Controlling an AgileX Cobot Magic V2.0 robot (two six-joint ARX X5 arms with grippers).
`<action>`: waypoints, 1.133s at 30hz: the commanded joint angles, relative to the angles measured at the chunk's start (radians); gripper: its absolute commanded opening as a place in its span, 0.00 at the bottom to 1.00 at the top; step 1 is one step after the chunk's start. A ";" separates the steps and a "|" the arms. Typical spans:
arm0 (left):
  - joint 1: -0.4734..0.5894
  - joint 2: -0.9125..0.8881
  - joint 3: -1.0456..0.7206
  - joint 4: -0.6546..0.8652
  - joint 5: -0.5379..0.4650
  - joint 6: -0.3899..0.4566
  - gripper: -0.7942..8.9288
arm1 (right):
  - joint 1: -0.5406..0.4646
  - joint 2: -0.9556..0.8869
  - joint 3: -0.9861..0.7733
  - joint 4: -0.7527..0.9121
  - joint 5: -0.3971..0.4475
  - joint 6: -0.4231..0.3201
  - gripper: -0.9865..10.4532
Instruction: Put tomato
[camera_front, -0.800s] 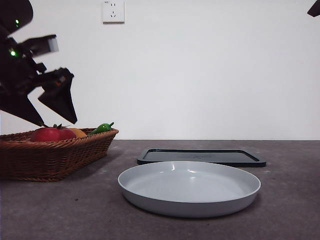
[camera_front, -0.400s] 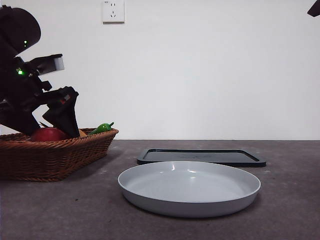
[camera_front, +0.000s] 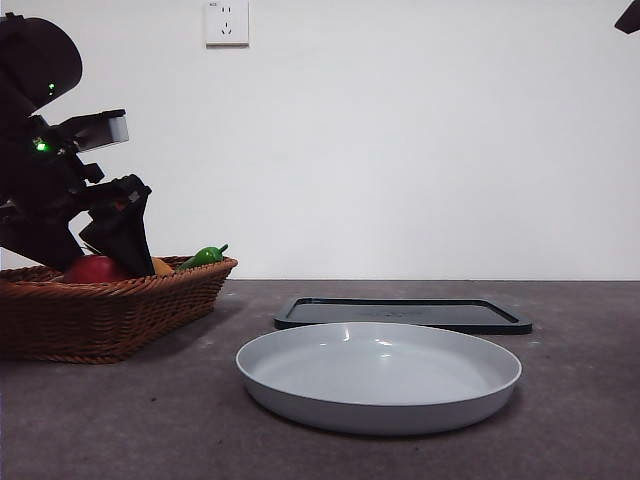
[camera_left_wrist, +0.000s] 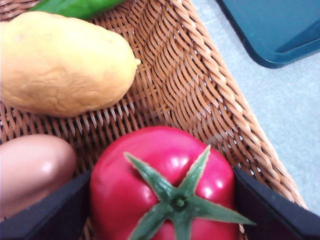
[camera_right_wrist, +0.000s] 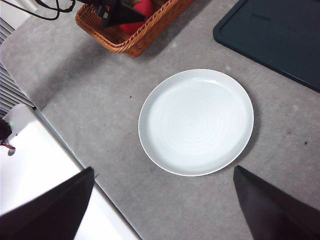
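Observation:
The red tomato (camera_left_wrist: 165, 190) with a green stem lies in the wicker basket (camera_front: 110, 310) at the table's left. It shows in the front view (camera_front: 95, 269) and in the right wrist view (camera_right_wrist: 142, 9). My left gripper (camera_left_wrist: 162, 210) is down in the basket, with one jaw pressed against each side of the tomato; in the front view it (camera_front: 110, 262) is the dark arm at the left. My right gripper (camera_right_wrist: 162, 210) is open and empty, high above the table; it shows as a black tip (camera_front: 628, 15) at the top right corner.
The basket also holds a yellow potato (camera_left_wrist: 60, 65), a green pepper (camera_front: 205, 256) and a pinkish egg-shaped thing (camera_left_wrist: 30, 170). A grey-white plate (camera_front: 380, 405) sits in the middle front, with a dark flat tray (camera_front: 400, 313) behind it.
My left gripper has come down from above the basket onto the tomato. Over the last half second it has barely moved. The plate and tray have not moved.

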 joint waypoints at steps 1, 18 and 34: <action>-0.003 0.021 0.017 0.001 -0.003 0.012 0.40 | 0.006 0.006 0.019 0.005 0.001 0.003 0.47; -0.050 -0.191 0.125 -0.075 0.031 -0.073 0.39 | 0.006 0.006 0.019 0.006 0.001 0.002 0.47; -0.398 -0.198 0.138 -0.023 0.107 -0.119 0.39 | 0.006 0.006 0.019 0.006 0.002 0.002 0.47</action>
